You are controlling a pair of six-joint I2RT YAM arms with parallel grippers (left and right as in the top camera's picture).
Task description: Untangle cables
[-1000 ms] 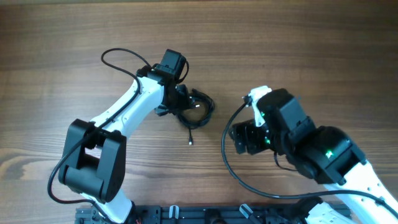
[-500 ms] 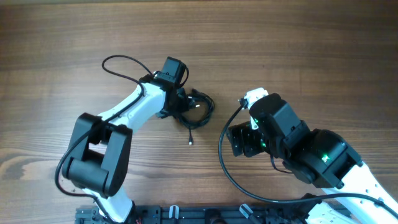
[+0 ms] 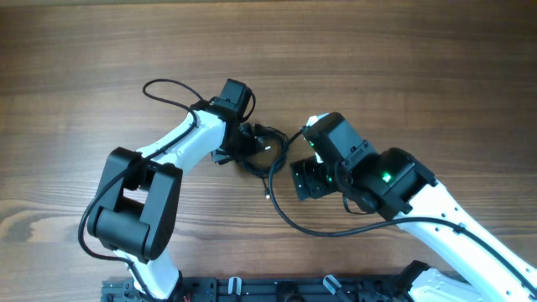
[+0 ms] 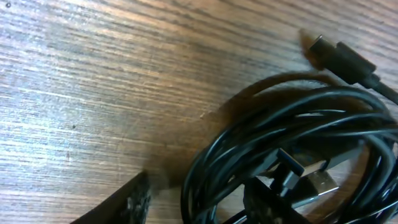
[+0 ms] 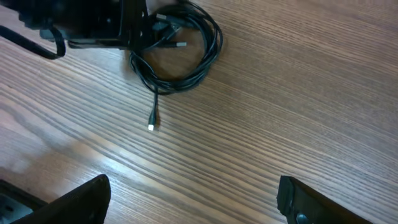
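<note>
L arm (image 3: 180, 147) slants up from 7 o'clock, L gripper (image 3: 247, 143) nose-down at the bundle's 9 o'clock edge. Wrist cam: fingers (image 4: 138, 200) apart, one on bare wood just beside the strands w/ a visible gap, the other in among the loops. Straddling, not clamped. Cables (image 3: 268, 144) sit mid-table (image 3: 403, 67): a tight black bundle of overlapping loops, flat USB plug (image 4: 311, 183) lying inside, another plug (image 4: 329, 53) poking out at 1 o'clock in that wrist view. One loose tail drops to 6 o'clock, small plug end (image 5: 152, 124) on the wood. R gripper (image 5: 193, 190) hovers near the bundle, approx 4 o'clock of it, fingers (image 5: 87, 199) spread wide, nothing btwn them.
</note>
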